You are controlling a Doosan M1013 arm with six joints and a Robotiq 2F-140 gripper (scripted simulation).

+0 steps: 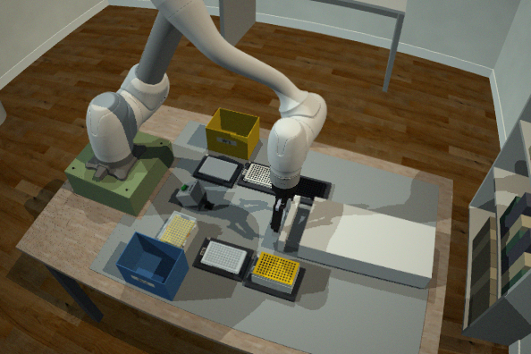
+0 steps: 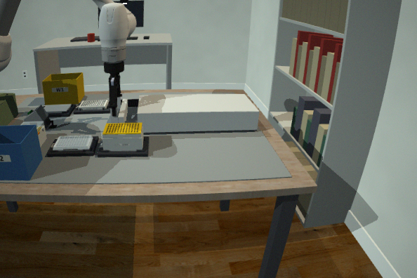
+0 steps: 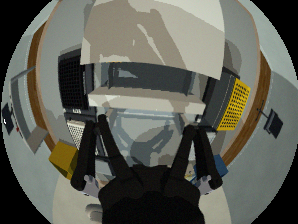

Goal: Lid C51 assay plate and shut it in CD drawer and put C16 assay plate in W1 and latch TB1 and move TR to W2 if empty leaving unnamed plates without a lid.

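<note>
1. The tool (image 1: 278, 221) hangs vertical at the left end of the cooler CD (image 1: 376, 241). Its fingers are clamped about three-quarters open on the drawer front (image 1: 286, 232) and hold nothing else. The drawer shows only a narrow dark gap, so it looks barely open.
2. Slip risk: the grip sits on a thin edge. If the pull isn't square to the drawer travel, the fingers can ride off and the drawer stalls part open.
3. Housing risk: if the drawer binds or the pull runs past its stop, the whole CD housing drags left, and it has to stay put.
4. Clearance: the black assay plate (image 1: 316, 189) sits in its nest just far of the drawer mouth. The yellow-topped tip rack (image 1: 275, 269) sits just near of it. Sideways drift or wrist swing during the pull could clip either.
5. The black plate has no lid. The lid (image 1: 217, 169) lies on its park nest, left of the far clear plate (image 1: 257, 174). Storing the plate before lidding it would fail the task.
6. ID risk: a second clear plate (image 1: 224, 257) sits in the near row. I can't tell from here which nest is N4, and binning the wrong one in W1 (image 1: 233, 130) can't be undone.
7. I can't tell if the rack has tips left. Check before using W2 (image 1: 135, 273).
</note>
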